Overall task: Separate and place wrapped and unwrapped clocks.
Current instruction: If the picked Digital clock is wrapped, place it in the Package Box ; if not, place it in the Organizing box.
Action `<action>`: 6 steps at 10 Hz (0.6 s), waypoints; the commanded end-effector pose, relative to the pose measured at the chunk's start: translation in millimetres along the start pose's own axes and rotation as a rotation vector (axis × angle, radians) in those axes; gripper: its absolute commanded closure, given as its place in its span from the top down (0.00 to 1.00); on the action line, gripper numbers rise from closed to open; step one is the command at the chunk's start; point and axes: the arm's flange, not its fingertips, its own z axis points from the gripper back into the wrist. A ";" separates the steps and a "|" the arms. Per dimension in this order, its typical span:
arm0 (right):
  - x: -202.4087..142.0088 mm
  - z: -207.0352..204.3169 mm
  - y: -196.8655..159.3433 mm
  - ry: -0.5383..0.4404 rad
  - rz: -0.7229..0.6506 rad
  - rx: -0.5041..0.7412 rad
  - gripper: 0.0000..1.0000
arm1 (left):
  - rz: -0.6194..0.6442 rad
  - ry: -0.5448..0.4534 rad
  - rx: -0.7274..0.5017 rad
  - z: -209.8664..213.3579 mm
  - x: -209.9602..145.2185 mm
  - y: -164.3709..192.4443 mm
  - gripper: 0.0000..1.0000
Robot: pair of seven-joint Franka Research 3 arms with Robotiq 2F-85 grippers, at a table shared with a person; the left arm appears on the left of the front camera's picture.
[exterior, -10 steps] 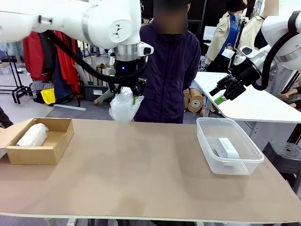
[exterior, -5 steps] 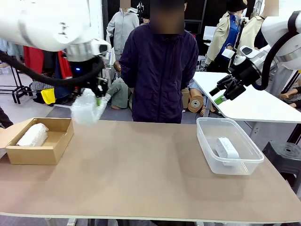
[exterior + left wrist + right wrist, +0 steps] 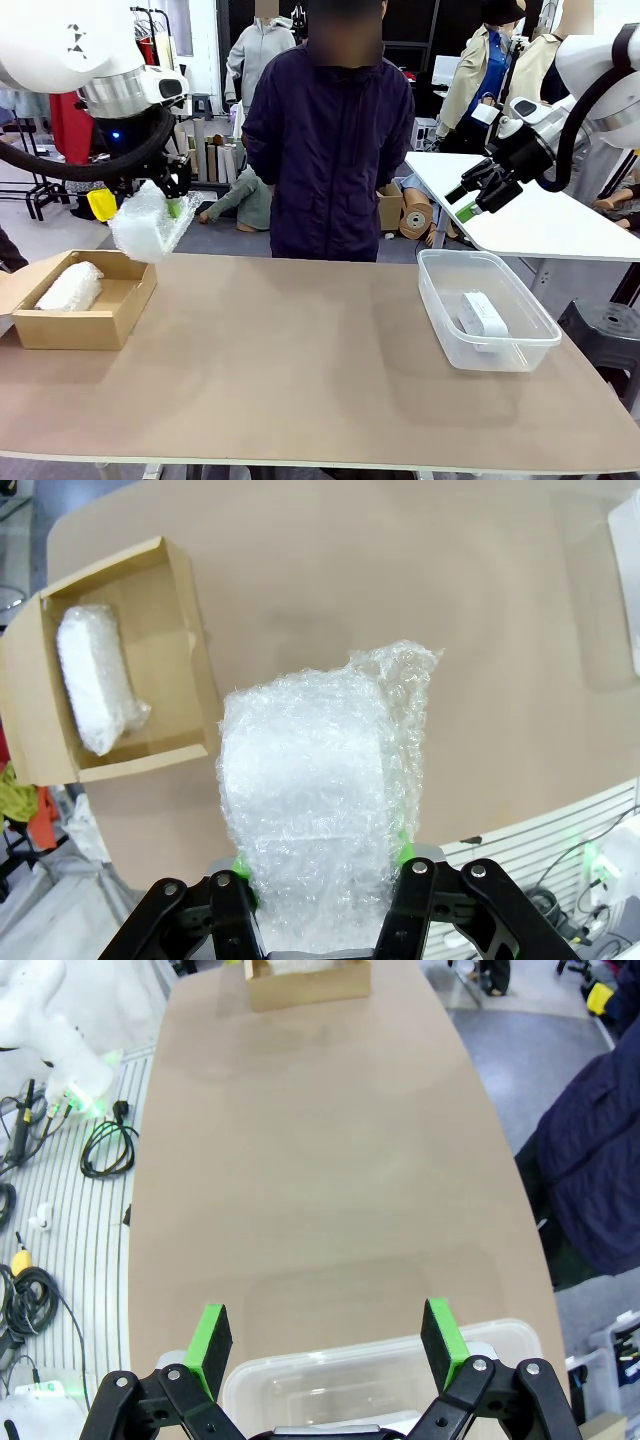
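Note:
My left gripper (image 3: 160, 212) hangs above the table's far left, just right of the cardboard box (image 3: 122, 322), shut on a clock wrapped in bubble wrap (image 3: 145, 225). From the left wrist the held bundle (image 3: 315, 800) fills the middle between the green pads, with the box (image 3: 185, 645) below to the left. A second wrapped clock (image 3: 70, 286) lies in that box, seen also as a white bundle (image 3: 95, 680). The bare white clock (image 3: 482, 314) lies in the clear tub (image 3: 440, 325). My right gripper (image 3: 478, 195) is open, raised above the tub (image 3: 380, 1360).
A person in a dark jacket (image 3: 330, 140) stands at the far edge of the table, hands not over it. A white side table (image 3: 520, 215) stands behind the tub at the right. The brown tabletop (image 3: 300, 360) stretches bare between box and tub.
My left arm has carried the wrapped bundle from the table's far middle leftward to just beside the box. The right arm has not moved.

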 end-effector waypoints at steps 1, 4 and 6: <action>3.3 1.2 0.8 -0.001 -0.011 -0.006 1.00 | -0.002 -0.009 -0.004 0.0 -0.1 -1.3 0.00; 3.3 1.2 0.8 -0.001 -0.011 -0.006 1.00 | -0.002 -0.009 -0.004 0.0 -0.1 -1.3 0.00; 3.3 1.2 0.8 -0.001 -0.011 -0.006 1.00 | 0.103 0.064 0.055 -8.7 1.8 20.6 0.00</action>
